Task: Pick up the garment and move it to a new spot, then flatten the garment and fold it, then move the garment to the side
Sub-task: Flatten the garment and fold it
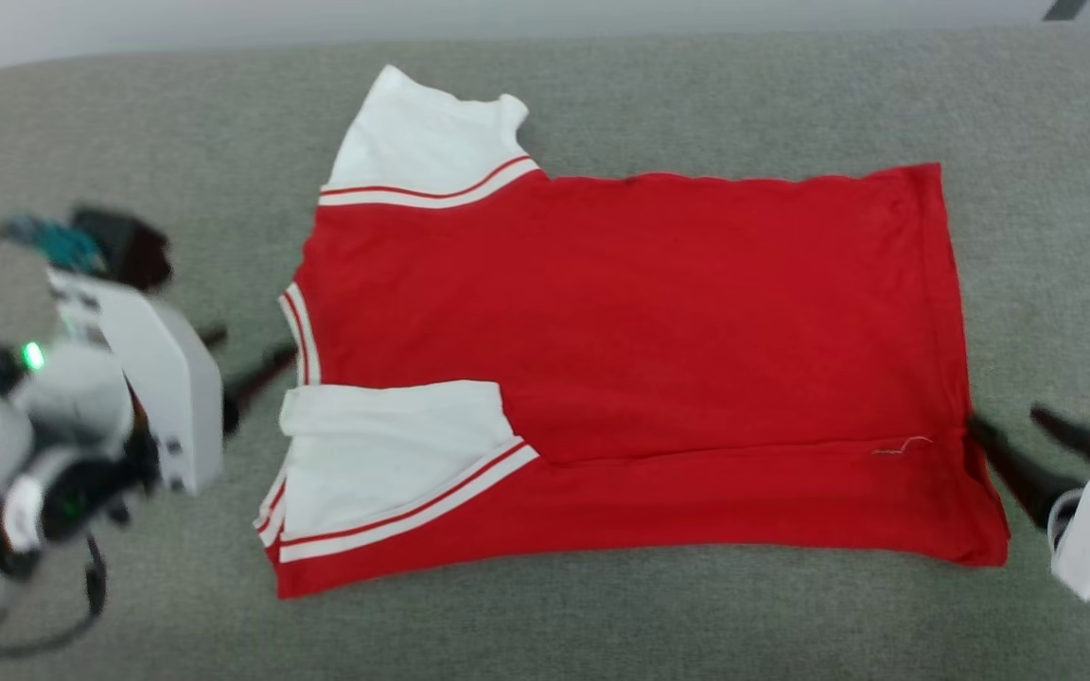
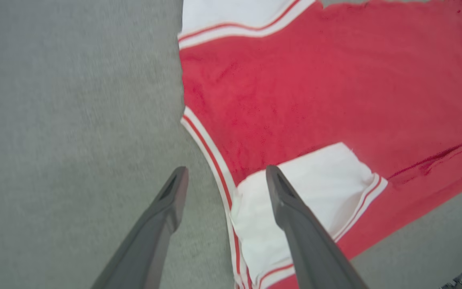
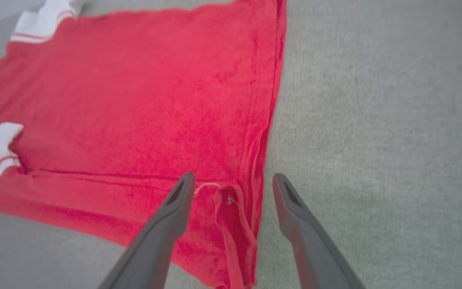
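On the grey table, the left gripper stood wide and empty, the shirt lay flat in the middle with one side folded, the right gripper stood wide too, so more folding and moving aside looked left to do.

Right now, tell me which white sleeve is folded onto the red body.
The near sleeve, by the left gripper; the far sleeve juts straight out instead.

A grey, seemingly fabric-covered surface bears the garment, spread flat, one side folded.
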